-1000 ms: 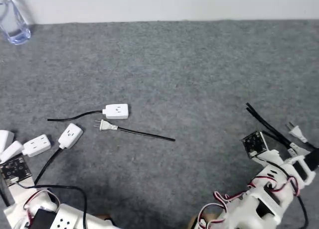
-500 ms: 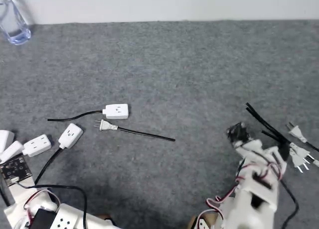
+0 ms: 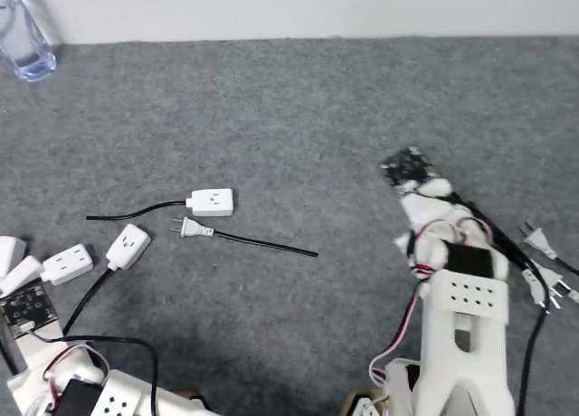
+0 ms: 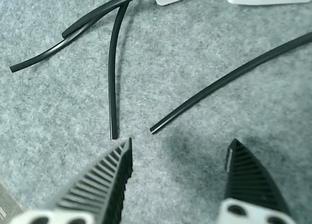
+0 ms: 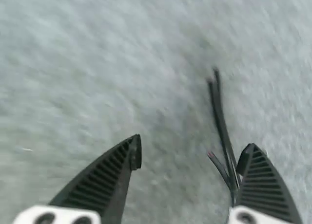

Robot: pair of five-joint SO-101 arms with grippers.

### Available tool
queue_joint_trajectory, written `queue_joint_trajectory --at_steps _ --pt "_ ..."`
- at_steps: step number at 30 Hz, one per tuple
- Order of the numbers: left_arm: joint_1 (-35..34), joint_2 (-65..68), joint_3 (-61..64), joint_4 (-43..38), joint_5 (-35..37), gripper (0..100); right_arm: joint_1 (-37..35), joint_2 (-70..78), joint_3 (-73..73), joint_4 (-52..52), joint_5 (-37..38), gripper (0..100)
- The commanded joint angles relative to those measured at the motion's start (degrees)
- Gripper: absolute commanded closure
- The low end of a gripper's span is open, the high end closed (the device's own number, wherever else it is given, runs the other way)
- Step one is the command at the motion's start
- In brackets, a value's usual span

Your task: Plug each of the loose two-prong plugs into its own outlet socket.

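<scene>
A clear container at the far left corner is cut by the edge, as is a white socket at the near left (barely half shows). The right arm covers part of the black cords on the right. The plugs beside them are too small to count. In the right wrist view the cords are blurred, with unclear ends.

Jaws apart: left hand, right hand
</scene>
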Motion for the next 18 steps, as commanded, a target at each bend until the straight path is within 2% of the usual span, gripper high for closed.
queue_joint_trajectory --at_steps 1,5,10,13,18 --pt "0.2 0.0 -0.5 -0.4 0.0 71 -10.4 -0.5 -7.5 6.4 -2.1 69.9" --pt "0.2 0.0 -0.5 -0.4 0.0 71 -22.6 -0.4 -9.9 9.0 -4.6 69.9" --pt "0.2 0.0 -0.5 -0.4 0.0 71 -33.8 0.2 -12.5 8.9 -5.5 69.9" --pt "0.2 0.0 -0.5 -0.4 0.0 71 -36.9 4.2 -17.4 9.2 -5.6 69.9" --pt "0.3 0.0 -0.5 -0.4 0.0 71 -37.6 18.2 -30.2 10.7 -7.3 69.8"
